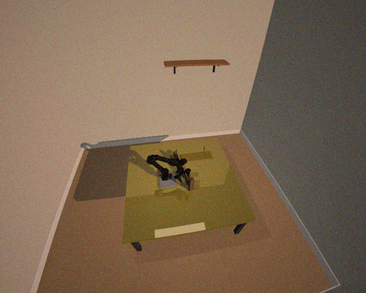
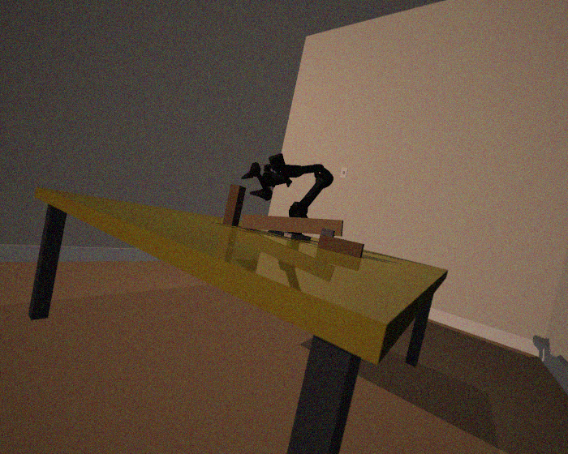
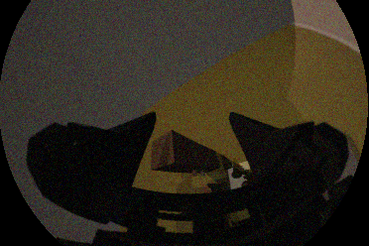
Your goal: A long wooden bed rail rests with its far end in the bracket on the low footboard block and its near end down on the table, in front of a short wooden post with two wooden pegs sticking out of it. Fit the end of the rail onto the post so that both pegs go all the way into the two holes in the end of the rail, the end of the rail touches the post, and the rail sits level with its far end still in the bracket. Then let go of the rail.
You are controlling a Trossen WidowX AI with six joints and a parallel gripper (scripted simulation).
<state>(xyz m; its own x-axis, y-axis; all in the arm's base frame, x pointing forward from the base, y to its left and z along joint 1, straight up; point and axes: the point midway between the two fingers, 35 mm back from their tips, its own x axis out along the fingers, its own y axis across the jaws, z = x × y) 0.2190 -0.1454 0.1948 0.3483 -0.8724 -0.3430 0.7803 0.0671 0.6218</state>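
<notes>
The wooden post [image 1: 192,183] [image 2: 234,205] [image 3: 163,152] stands upright on the table. The long rail [image 2: 291,224] runs from just beside the post to the bracket [image 2: 327,233] on the low footboard block [image 2: 345,246]. Its far end is raised at the bracket; its near end looks low, close to the table top. Whether it touches the post is too small to tell, and the pegs and holes cannot be made out. My gripper [image 1: 183,184] [image 2: 247,185] [image 3: 192,113] is wide open and empty, above the rail's near end and close to the post's upper part.
The yellow table [image 1: 189,207] [image 2: 142,220] carries everything. The arm's base stands on a pale plate [image 1: 167,182] beside the rail. A wall shelf [image 1: 195,63] hangs high behind the table. A pale strip [image 1: 180,229] shows along the table edge in the top view.
</notes>
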